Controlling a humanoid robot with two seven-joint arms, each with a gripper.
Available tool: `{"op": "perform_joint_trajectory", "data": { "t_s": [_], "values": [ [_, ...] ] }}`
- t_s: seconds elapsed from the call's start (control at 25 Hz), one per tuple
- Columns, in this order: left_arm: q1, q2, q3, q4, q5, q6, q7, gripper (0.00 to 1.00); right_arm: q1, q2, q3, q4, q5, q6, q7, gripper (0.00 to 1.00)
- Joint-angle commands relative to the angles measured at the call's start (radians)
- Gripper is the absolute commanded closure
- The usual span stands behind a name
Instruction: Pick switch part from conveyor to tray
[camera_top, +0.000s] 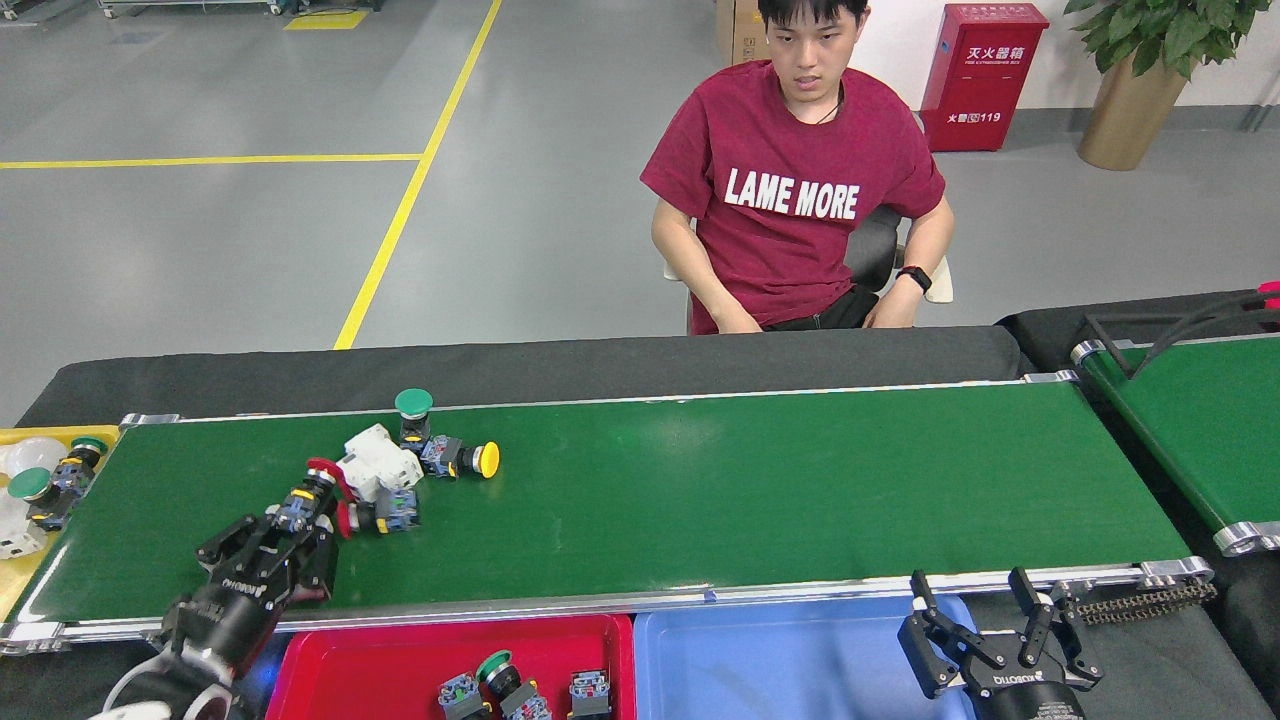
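Switch part (312, 490), red mushroom cap on a small blue-and-yellow contact block, sits at lower left of frame on the conveyor (760, 480), its block end pinched between the left gripper (285, 535) fingers. Judged light, rigid, hard plastic; rounded cap likely slippery, so the squarer block body is the better hold. Other switches and a white block crowd just right of it. Red tray (380, 665) lies directly below. Right gripper (990, 625) hangs spread and empty at lower right.

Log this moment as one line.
left claw: shut on red switch | over conveyor | right claw: open, idle | red tray: three switches
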Motion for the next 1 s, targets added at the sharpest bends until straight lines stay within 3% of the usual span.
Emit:
{"op": "perform_joint_trajectory", "data": {
  "t_s": [0.0, 0.08, 0.2, 0.24, 0.28, 0.36, 0.48, 0.68, 0.84, 0.96],
  "values": [
    [0.062, 0.004, 0.000, -0.120, 0.010, -0.056, 0.003, 0.94, -0.005, -0.002, -0.003, -0.013, 0.001, -0.003, -0.001, 0.03],
    [0.160, -0.001, -0.003, -0.215, 0.013, -0.056, 0.001, 0.86, -0.005, -0.002, -0.003, -0.013, 0.001, -0.003, -0.001, 0.03],
    [0.266, -0.009, -0.003, -0.322, 0.033, -0.056, 0.000, 0.52, -0.003, -0.002, -0.003, -0.013, 0.001, -0.003, -0.001, 0.03],
    [0.293, -0.021, -0.002, -0.345, 0.035, -0.056, 0.000, 0.20, -0.003, -0.002, -0.003, -0.013, 0.001, -0.003, -0.001, 0.03],
    [0.303, -0.053, 0.007, -0.360, 0.036, -0.056, 0.000, 0.00, -0.002, -0.002, -0.003, -0.013, 0.001, -0.003, -0.001, 0.03],
    [0.305, -0.102, 0.010, -0.364, 0.036, -0.056, 0.000, 0.00, 0.000, -0.002, -0.003, -0.013, 0.001, -0.003, -0.001, 0.03],
    [0.308, -0.108, 0.030, -0.365, 0.036, -0.056, 0.000, 0.00, 0.002, -0.002, -0.003, -0.013, 0.001, -0.003, -0.001, 0.03],
    [0.319, -0.159, 0.173, -0.364, 0.033, -0.056, -0.002, 0.00, 0.003, -0.002, -0.003, -0.013, 0.001, -0.003, -0.001, 0.03],
    [0.328, -0.162, 0.241, -0.331, 0.032, 0.073, -0.003, 0.00, 0.003, -0.002, -0.003, -0.013, 0.001, -0.003, -0.001, 0.03],
    [0.326, -0.157, 0.270, -0.321, 0.030, 0.077, -0.008, 0.00, 0.005, -0.002, -0.003, -0.013, 0.001, -0.003, -0.001, 0.03]
  ]
}}
